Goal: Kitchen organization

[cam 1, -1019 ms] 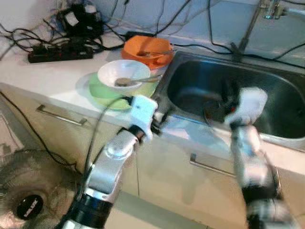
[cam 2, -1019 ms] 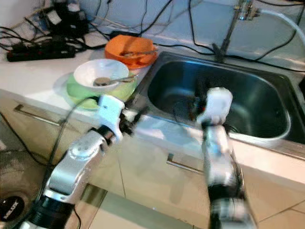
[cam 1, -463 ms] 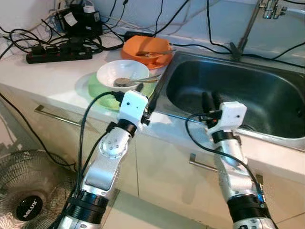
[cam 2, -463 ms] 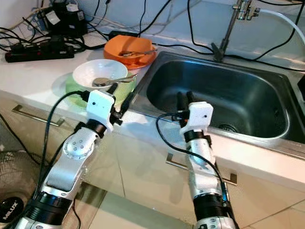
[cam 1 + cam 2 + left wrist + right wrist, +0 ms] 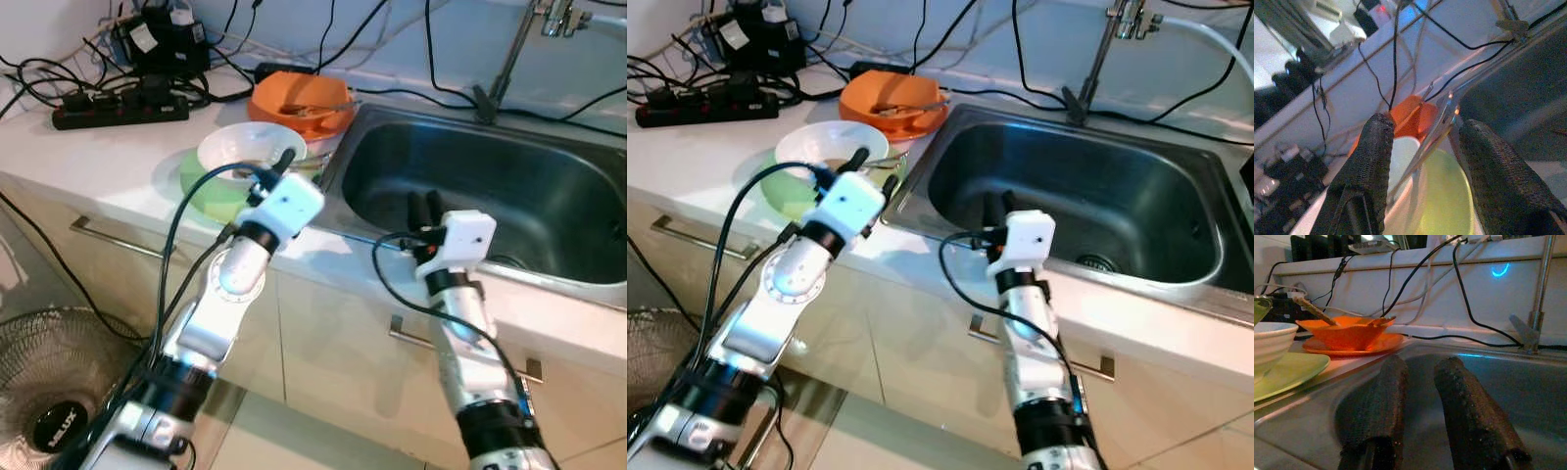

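Note:
A white bowl (image 5: 240, 145) with a metal spoon (image 5: 1420, 156) in it stands on a green plate (image 5: 206, 186), on the counter left of the steel sink (image 5: 549, 196). Behind it, an orange bowl (image 5: 299, 98) on an orange plate holds utensils. My left gripper (image 5: 272, 168) hovers at the white bowl's near rim. It is open, and in the left wrist view the spoon's handle runs between its fingers (image 5: 1369, 161). My right gripper (image 5: 423, 201) hangs over the sink's front edge with its fingers (image 5: 1386, 411) narrowly apart, holding nothing.
A black power strip (image 5: 118, 110) and tangled cables lie at the counter's back left. The faucet (image 5: 505, 59) rises behind the sink. Below are cabinet fronts with bar handles (image 5: 108, 237), and a floor fan (image 5: 59, 392) stands at lower left.
My left gripper has risen and swung forward from the counter edge to the white bowl's rim. The right gripper has shifted slightly left at the sink's front edge.

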### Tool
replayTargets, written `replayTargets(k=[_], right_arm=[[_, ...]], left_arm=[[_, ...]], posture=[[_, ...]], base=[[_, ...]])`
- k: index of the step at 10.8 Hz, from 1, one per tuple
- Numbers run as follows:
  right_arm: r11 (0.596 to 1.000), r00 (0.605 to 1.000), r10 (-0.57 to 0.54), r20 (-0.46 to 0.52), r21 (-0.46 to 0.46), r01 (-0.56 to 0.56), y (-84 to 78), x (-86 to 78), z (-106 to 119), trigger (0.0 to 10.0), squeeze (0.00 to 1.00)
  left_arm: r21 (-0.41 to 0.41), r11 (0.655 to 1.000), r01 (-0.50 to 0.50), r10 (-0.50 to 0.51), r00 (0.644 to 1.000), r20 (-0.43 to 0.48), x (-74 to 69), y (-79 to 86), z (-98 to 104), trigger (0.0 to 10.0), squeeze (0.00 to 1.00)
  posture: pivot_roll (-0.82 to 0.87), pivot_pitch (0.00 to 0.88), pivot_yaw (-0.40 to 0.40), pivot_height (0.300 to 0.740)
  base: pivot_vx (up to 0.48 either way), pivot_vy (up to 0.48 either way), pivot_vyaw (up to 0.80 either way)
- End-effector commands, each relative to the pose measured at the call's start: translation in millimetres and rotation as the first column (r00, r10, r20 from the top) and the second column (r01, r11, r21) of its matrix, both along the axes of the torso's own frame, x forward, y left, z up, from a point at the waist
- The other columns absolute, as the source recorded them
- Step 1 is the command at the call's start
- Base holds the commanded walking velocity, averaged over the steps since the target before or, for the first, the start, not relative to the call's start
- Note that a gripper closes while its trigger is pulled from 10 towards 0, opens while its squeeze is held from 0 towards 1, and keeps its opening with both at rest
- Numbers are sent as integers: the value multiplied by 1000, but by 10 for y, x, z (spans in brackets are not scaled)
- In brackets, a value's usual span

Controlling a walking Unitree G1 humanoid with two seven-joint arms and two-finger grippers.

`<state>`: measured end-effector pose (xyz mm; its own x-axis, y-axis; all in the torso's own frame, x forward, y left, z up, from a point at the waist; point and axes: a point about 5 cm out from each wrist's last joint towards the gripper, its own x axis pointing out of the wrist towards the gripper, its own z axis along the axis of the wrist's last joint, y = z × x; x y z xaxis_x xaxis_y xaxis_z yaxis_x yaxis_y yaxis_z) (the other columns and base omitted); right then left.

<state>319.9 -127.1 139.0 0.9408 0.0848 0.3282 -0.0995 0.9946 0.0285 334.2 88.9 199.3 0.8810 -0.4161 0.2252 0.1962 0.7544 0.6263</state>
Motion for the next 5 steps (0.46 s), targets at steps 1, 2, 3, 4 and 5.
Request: replayTargets(k=[1, 2, 3, 4, 5], right_arm=[[1000, 1000, -5, -11, -4, 5, -1, -8, -17, 10000, 0], [1000, 1000, -9, -13, -2, 9, -3, -11, -20, 10000, 0], [1000, 1000, -11, -14, -2, 11, -3, -11, -21, 10000, 0], [1000, 1000, -14, -15, 1, 14, 0, -10, -21, 10000, 0], [1000, 1000, -14, -15, 3, 14, 2, -13, -23, 10000, 0]], left_arm=[[35, 999, 13, -14, 1000, 26, 20, -51, 43, 10000, 0], [63, 997, 32, -34, 999, 16, 26, -89, 38, 10000, 0], [86, 995, 50, -50, 999, 9, 20, -119, 16, 10000, 0], [110, 992, 60, -61, 998, 9, 27, -139, -1, 10000, 0], [125, 991, 56, -58, 998, 12, 46, -149, 4, 10000, 0]], posture=[[202, 55, -3, 740], [200, 55, -1, 740], [200, 56, 0, 740], [201, 56, 1, 740], [200, 55, 2, 740]], base=[[0, 0, 0], [0, 0, 0], [0, 0, 0], [0, 0, 0], [0, 0, 0]])
